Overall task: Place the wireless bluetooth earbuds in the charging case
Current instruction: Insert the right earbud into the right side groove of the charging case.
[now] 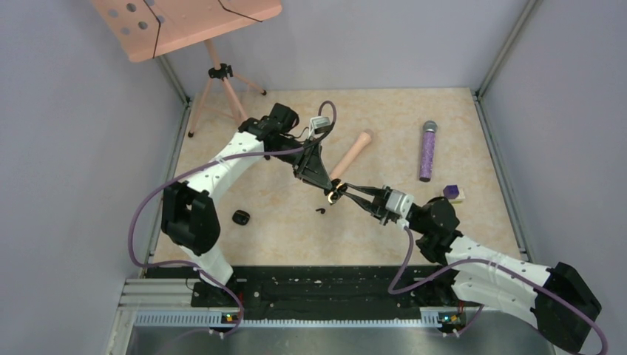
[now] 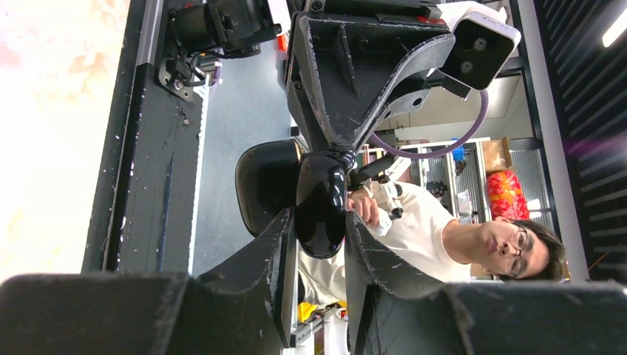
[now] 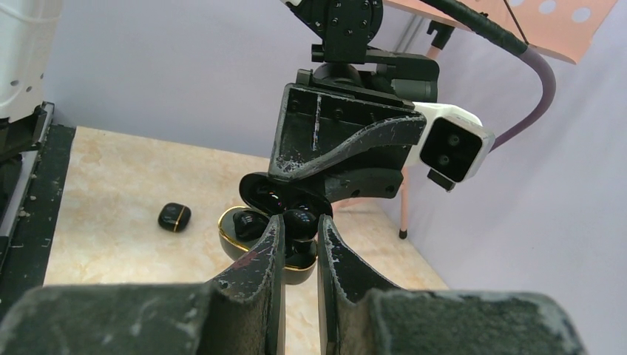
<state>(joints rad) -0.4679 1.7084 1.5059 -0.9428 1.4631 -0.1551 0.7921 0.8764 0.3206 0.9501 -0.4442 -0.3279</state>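
1. A beige marbled table (image 1: 281, 237) sits between grey walls, with a pink music stand (image 1: 185, 22) at its far left corner.
2. The charging case (image 3: 235, 237) is held off the table over its middle. The left gripper (image 2: 318, 220) is closed tight on the case's glossy black body.
3. The right gripper (image 3: 299, 220) meets the case from the right. Its fingers are nearly together, pinching one earbud (image 3: 299, 217) right at the case's open mouth.
4. Only the right wrist view shows the case open: a gold-rimmed base faces the camera with dark hollows inside, and the lid is tipped back behind it.
5. The left wrist view shows only the case's shiny outside, its long axis running along the left fingers with the lid splayed to one side. A person in a white shirt (image 2: 414, 222) sits beyond the case.
6. Only the top view shows a second earbud (image 1: 319, 210), lying on the table just nearer than the case.
7. A black lump (image 1: 241, 217) lies well to the left of the case.
8. A pink handle (image 1: 352, 154) lies just beyond the case, and a purple wand (image 1: 427, 150) and a purple-and-white cube (image 1: 454, 194) lie to the case's right.
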